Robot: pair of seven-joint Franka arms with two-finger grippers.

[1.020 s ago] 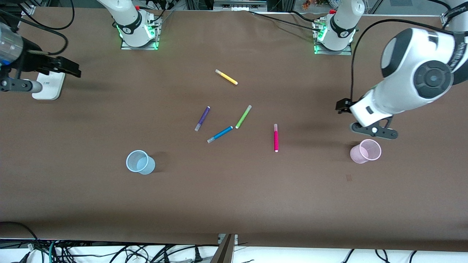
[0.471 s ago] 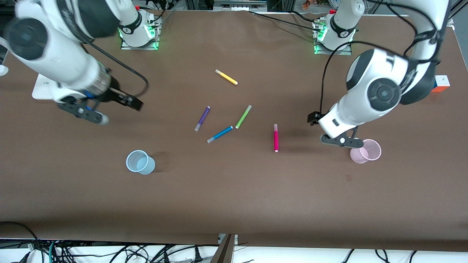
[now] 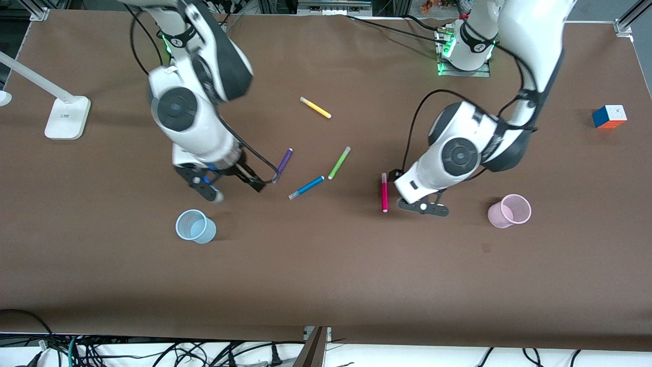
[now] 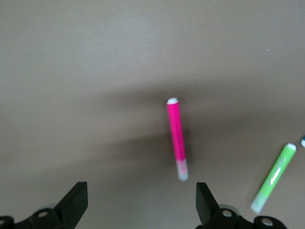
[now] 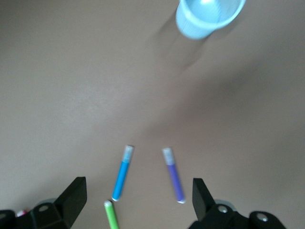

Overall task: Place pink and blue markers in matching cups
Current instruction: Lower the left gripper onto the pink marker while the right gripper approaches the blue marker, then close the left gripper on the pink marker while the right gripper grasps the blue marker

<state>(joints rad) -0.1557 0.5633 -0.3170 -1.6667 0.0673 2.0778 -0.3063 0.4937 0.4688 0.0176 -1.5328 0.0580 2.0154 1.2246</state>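
Note:
The pink marker [image 3: 384, 192] lies on the brown table and also shows in the left wrist view [image 4: 176, 138]. My left gripper [image 3: 410, 192] [image 4: 140, 212] is open and empty, over the table just beside it toward the pale pink cup [image 3: 509, 210]. The blue marker [image 3: 306, 187] [image 5: 121, 179] lies near the table's middle. My right gripper [image 3: 213, 174] [image 5: 138, 212] is open and empty, over the table between the pale blue cup [image 3: 193, 226] [image 5: 207, 16] and the markers. Both cups stand upright.
A dark purple marker [image 3: 281, 164] [image 5: 173, 180], a lime green marker [image 3: 339, 162] [image 4: 273, 179] and a yellow marker [image 3: 315, 107] lie by the blue one. A white lamp base [image 3: 66, 118] stands at the right arm's end, a colour cube [image 3: 609, 116] at the left arm's end.
Both arms have swung in toward the table's middle: the left gripper from by the pink cup to beside the pink marker, the right from near the lamp to near the purple marker.

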